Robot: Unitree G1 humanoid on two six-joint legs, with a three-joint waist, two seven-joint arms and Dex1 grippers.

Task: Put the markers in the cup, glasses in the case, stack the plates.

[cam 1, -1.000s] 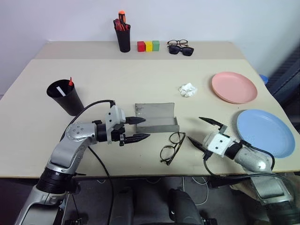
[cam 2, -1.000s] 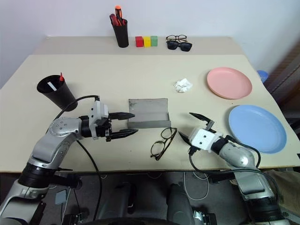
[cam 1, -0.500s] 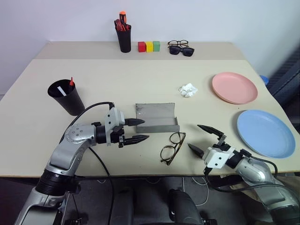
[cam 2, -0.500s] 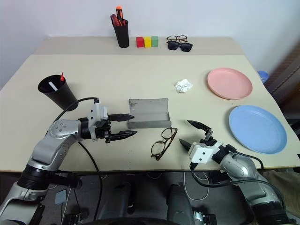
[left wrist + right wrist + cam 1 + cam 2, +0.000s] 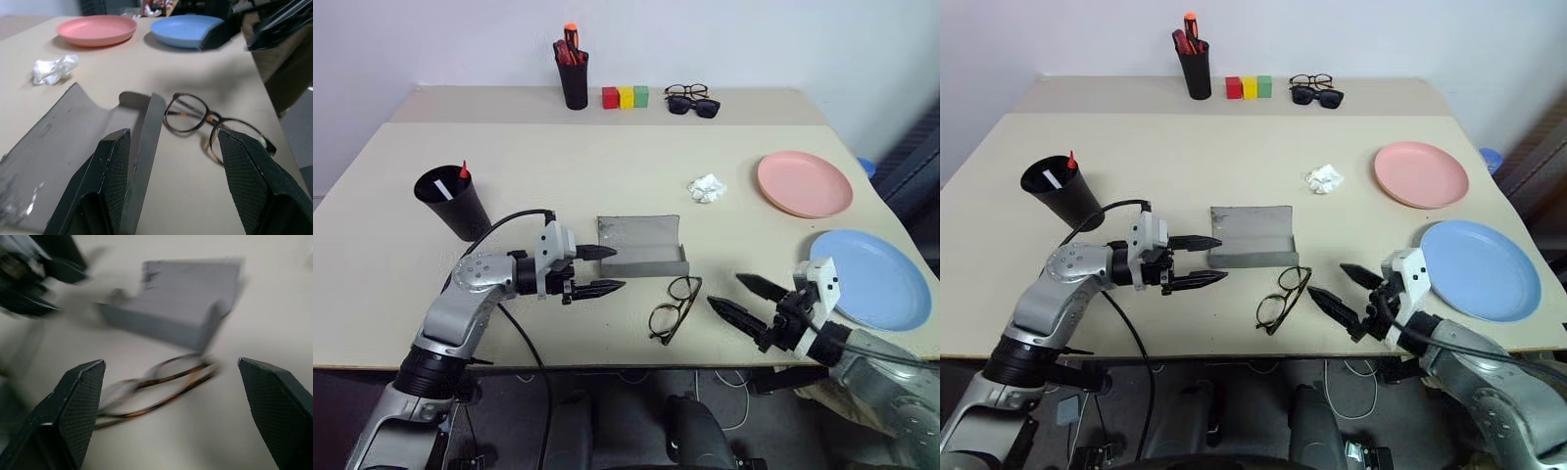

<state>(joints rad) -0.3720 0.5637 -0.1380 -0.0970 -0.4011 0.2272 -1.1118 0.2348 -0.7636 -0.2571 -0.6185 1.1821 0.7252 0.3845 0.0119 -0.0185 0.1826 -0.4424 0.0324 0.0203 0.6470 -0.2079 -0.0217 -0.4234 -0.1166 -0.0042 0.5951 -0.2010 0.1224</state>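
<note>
Two grippers hang over the near part of the table (image 5: 558,157), both with fingers spread and nothing between them. From the head views, the left gripper (image 5: 597,270) points level toward the robot's right, its tips at the open end of the grey case (image 5: 641,247), which lies open with its lid flat. The right gripper (image 5: 747,300) is near the front edge, aimed toward the glasses (image 5: 673,307) and well short of them. The glasses lie folded shut on the table just in front of the case, between the two grippers. The black cup (image 5: 452,204) stands to the left with the red marker (image 5: 463,170) and the white marker (image 5: 441,188) inside. The pink plate (image 5: 804,183) and blue plate (image 5: 867,278) lie apart, unstacked, on the right.

The left wrist view adds detail: one left finger (image 5: 113,161) sits over the case's raised front wall (image 5: 144,147), the other (image 5: 247,169) beside the glasses' rim; contact with the wall cannot be judged. The right wrist view shows the glasses (image 5: 156,387) lying between its wide-set fingers (image 5: 78,401) and well ahead of them.

A crumpled tissue (image 5: 706,187) lies near the pink plate. A pen holder (image 5: 573,78), three coloured blocks (image 5: 624,96) and sunglasses (image 5: 693,104) stand at the far edge.
</note>
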